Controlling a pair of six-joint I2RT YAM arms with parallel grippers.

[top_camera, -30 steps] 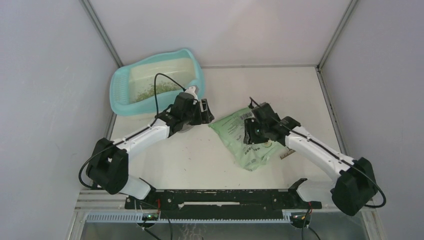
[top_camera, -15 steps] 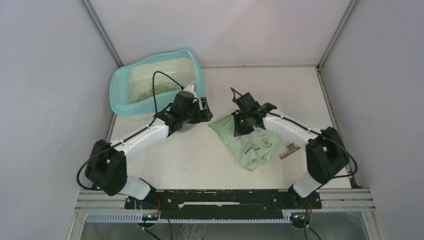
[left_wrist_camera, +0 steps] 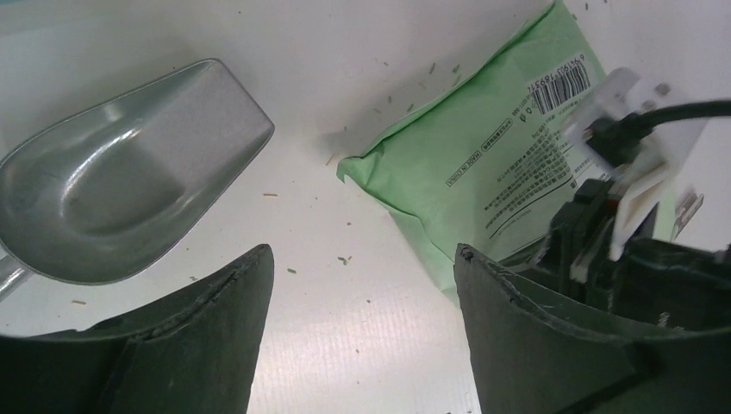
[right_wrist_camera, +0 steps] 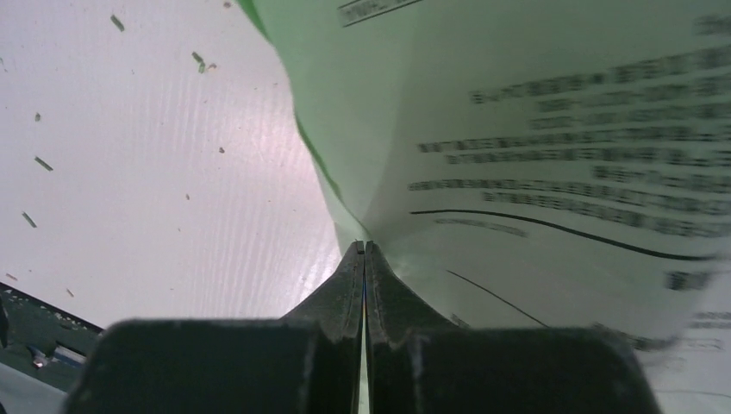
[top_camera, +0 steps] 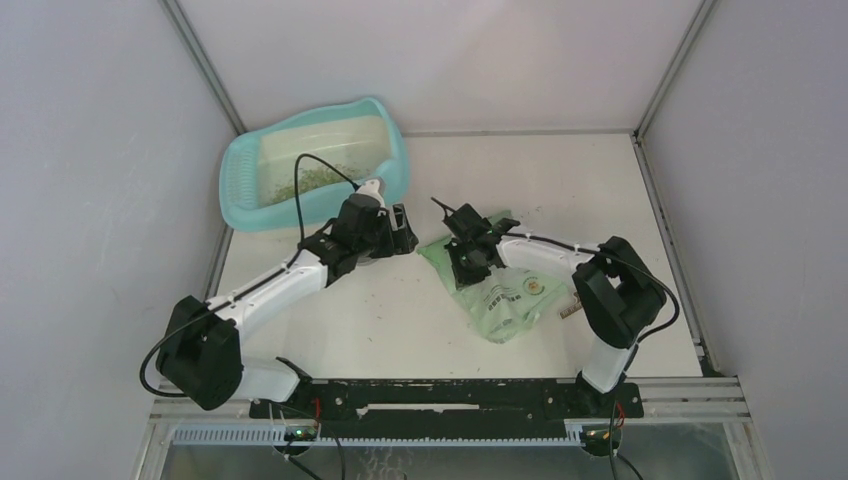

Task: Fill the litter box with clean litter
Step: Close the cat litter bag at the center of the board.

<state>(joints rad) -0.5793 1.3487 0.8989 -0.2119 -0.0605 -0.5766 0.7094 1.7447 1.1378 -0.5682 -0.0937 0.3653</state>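
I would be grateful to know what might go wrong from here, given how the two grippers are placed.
1. The right gripper is shut on only a thin edge of the green bag, so the bag may slip free or tear when lifted.
2. The left gripper hangs open and empty close by; the wrists could collide as the bag travels toward the litter box.
3. Stray litter dots the table; more may spill outside.

Litter box (top_camera: 238,186) left of bag (top_camera: 510,296).
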